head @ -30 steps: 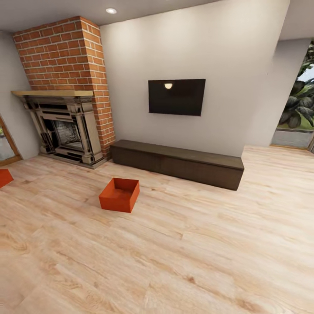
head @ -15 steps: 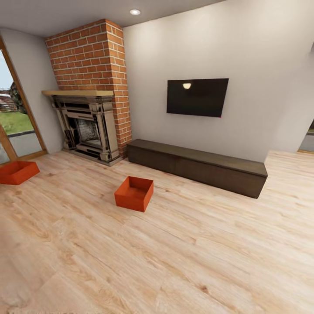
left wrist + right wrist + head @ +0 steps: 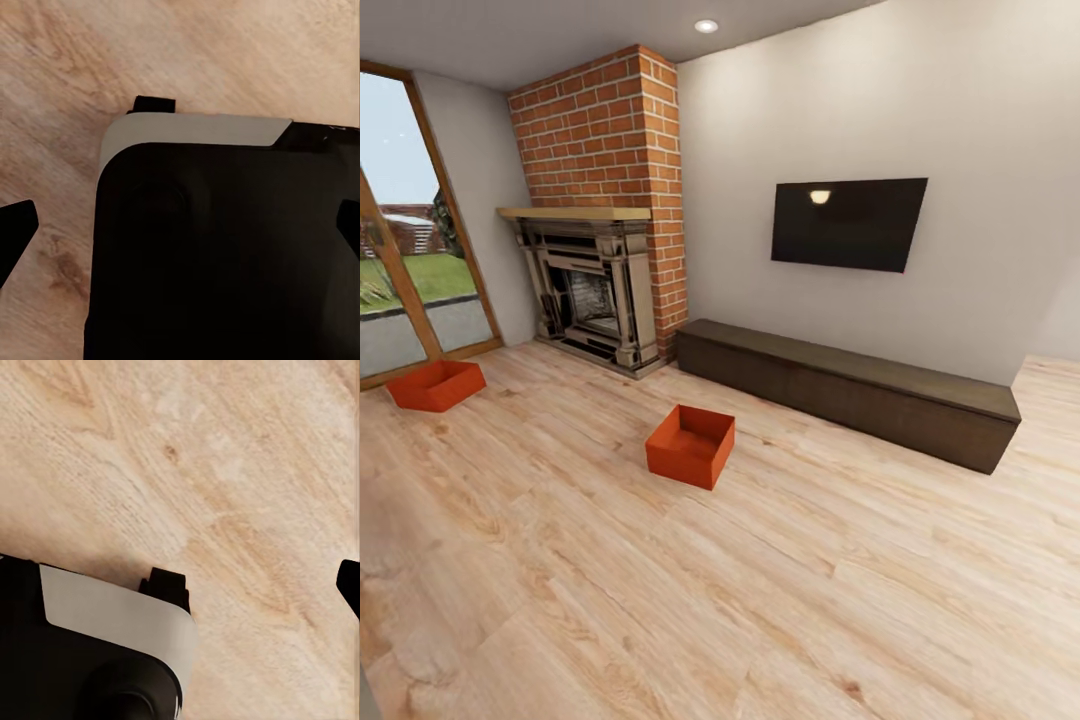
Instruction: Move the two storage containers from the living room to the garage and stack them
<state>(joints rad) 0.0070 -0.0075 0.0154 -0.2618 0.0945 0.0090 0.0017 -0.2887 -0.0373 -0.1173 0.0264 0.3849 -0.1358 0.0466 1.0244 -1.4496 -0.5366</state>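
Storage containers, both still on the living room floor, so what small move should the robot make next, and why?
Probably roll forward toward the nearer storage container, keeping it centred. It sits open side up on the wood plank floor ahead, well beyond the arms' reach, while the other storage container lies farther off by the glass door. Both wrist views look down at floor, so nothing is held.

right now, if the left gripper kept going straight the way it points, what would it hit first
Probably the robot's own dark base, which sits ahead of the left gripper in the left wrist view, with the wood plank floor beyond it. Depth is unclear.
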